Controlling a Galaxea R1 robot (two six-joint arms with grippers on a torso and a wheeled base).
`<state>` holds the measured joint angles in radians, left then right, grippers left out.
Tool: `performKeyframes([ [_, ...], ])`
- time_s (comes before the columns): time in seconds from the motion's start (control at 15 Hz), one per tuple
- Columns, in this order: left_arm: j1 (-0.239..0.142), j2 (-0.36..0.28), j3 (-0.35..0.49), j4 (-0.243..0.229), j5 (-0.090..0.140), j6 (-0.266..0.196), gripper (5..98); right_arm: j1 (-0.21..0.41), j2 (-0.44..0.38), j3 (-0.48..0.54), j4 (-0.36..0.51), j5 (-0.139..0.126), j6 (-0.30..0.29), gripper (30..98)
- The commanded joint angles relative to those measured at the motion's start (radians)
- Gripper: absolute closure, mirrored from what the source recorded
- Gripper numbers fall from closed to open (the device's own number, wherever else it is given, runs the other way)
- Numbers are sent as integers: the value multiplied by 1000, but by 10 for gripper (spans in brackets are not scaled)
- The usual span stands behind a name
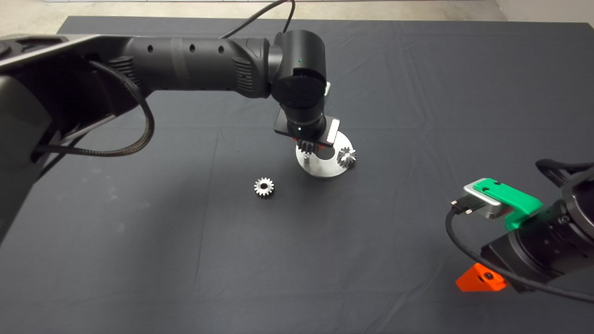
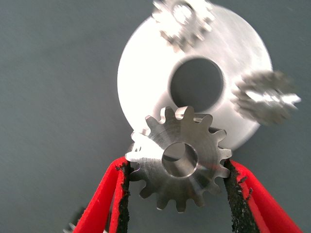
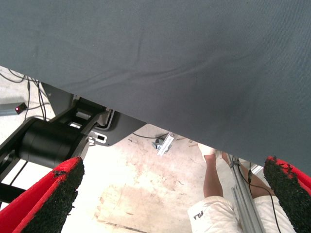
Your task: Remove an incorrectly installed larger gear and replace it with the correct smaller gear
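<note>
My left gripper [image 2: 177, 167] is shut on the larger gear [image 2: 177, 160], a silver gear with a hub. Its black pads press on opposite teeth. In the head view this gripper [image 1: 308, 144] hangs over the far-left rim of the round silver plate [image 1: 325, 169], with the gear just above the plate's edge. The smaller gear [image 1: 263, 187] lies flat on the mat, left of the plate and apart from it. Two more small gears [image 2: 182, 19] [image 2: 267, 97] stand on the plate around its centre hole. My right gripper [image 3: 173, 167] is parked at the lower right, open and empty.
The left arm [image 1: 195, 60] reaches across the mat's upper left. The right arm's green wrist block [image 1: 506, 204] and a red finger [image 1: 480, 278] sit at the mat's lower right edge. Past the mat's edge, the right wrist view shows the floor, a robot base and a person's legs [image 3: 214, 194].
</note>
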<state>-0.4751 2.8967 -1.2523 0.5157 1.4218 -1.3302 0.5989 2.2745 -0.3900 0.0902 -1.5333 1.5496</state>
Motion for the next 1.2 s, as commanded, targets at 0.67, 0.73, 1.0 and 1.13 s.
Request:
performKeyframes([
  [0.67, -52, -638, 651, -134, 108, -184, 628, 24, 3, 2, -1, -125, 0, 309],
  [0.73, -51, -644, 681, -134, 106, -219, 628, 24, 1, 2, -1, -125, 0, 309],
  [1.0, -45, -652, 739, -100, 104, -284, 629, 24, 1, 4, -3, -125, 0, 309],
  [1.13, -40, -641, 733, -79, 101, -288, 629, 24, 1, 5, -3, -125, 0, 309],
])
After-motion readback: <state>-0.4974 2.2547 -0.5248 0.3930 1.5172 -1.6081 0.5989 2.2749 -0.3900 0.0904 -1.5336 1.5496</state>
